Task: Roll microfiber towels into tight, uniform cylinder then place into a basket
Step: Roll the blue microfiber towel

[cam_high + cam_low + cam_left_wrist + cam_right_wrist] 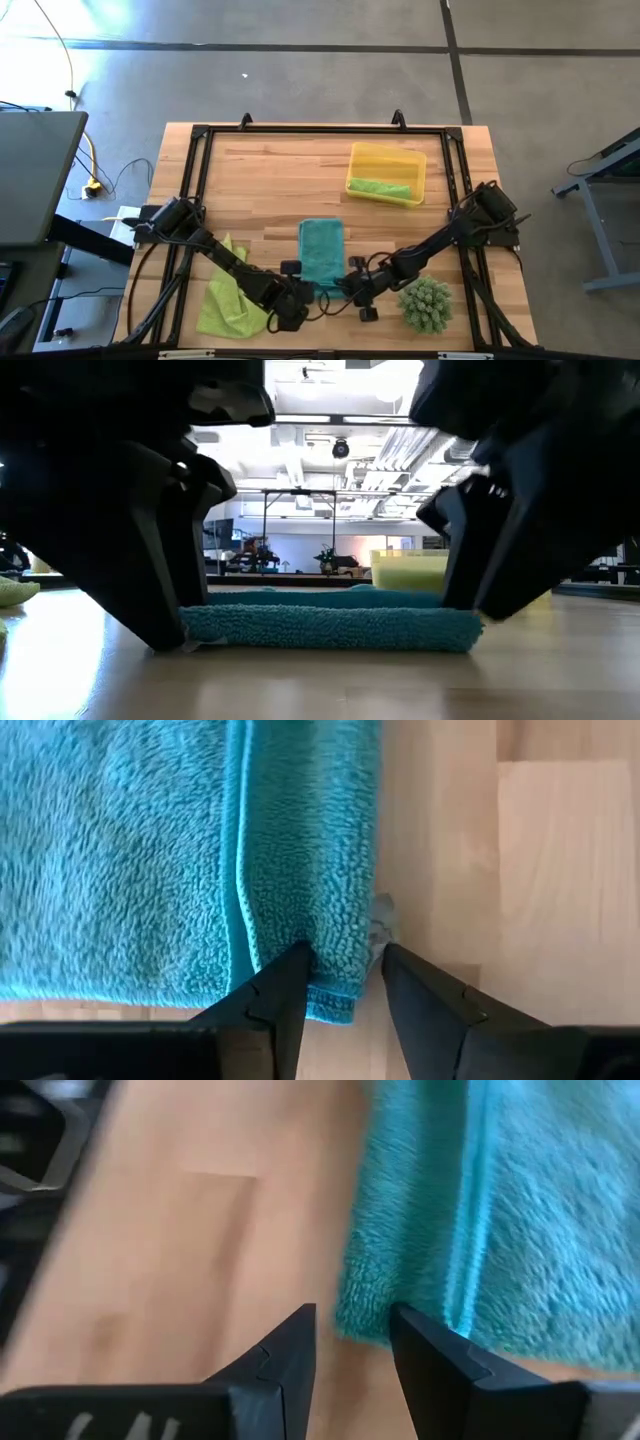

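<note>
At the near edge of the wooden table (270,180) both arms reach inward to the near end of the teal towel (322,253), which lies as a folded strip running near to far at the table's middle. The left hand (342,982) sits at the towel's near-left corner with its fingers a little apart – the turned-over, doubled edge of the cloth lies between them, though whether they actually press on it cannot be told. The right hand (350,1342) is at the near-right corner, its fingers likewise set a small gap apart, with the towel's edge just at the gap and bare table beneath; a grip there cannot be told either. From table height the teal towel shows as a low flattened band with a thicker folded lip along its near side, flanked by the two dark hands standing on the table. To the near left, beside the left arm, a lime-green towel (228,298) lies loosely spread and rumpled. To the near right, beside the right arm, sits a spiky green ball-shaped plant (426,305). Farther back and right of centre is the yellow basket (412,163) – a second lime-green towel, rolled (379,187), lies inside it along its near wall.
</note>
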Robot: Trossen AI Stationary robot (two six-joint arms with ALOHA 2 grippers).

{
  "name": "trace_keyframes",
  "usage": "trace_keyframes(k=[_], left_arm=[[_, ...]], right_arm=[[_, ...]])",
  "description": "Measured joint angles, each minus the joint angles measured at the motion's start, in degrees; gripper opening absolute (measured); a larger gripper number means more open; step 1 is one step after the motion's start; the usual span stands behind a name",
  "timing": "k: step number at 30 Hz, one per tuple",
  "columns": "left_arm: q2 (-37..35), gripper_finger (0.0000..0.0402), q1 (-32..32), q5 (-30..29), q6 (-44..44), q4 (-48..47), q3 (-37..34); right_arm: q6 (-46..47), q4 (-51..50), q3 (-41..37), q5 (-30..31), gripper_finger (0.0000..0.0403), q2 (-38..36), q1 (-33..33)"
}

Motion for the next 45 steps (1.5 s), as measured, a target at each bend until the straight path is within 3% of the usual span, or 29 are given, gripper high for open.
trace_keyframes(k=[6, 14, 26, 36, 40, 45], left_arm=[[0.04, 0.0106, -0.12, 0.29, -4.68, 0.10, -0.04], [0.14, 0.0102, -0.12, 0.82, -6.86, 0.17, -0.07], [0.15, 0.0102, -0.19, 2.10, -11.46, 1.06, -0.11], [0.17, 0.0101, -0.25, 4.47, -11.62, 3.58, -0.13], [-0.36, 0.0101, -0.25, 4.34, -12.53, 3.57, -0.22], [-1.09, 0.0101, -0.23, 4.51, -12.93, 3.86, -0.35]], right_arm=[[-6.87, 0.25, 0.02, -0.12, 0.0122, -1.11, 1.00], [-15.14, 4.22, 0.04, 7.55, 0.0122, -0.53, 3.04], [-15.20, 5.63, 0.04, 9.09, 0.0124, 2.60, 2.46], [-10.79, 1.98, 0.04, 9.04, 0.0190, 2.60, 1.18], [-8.49, -0.09, 0.19, 9.33, 0.0168, 2.58, 1.00], [-8.06, -1.04, 0.20, 11.07, 0.0100, 2.56, 1.00]])
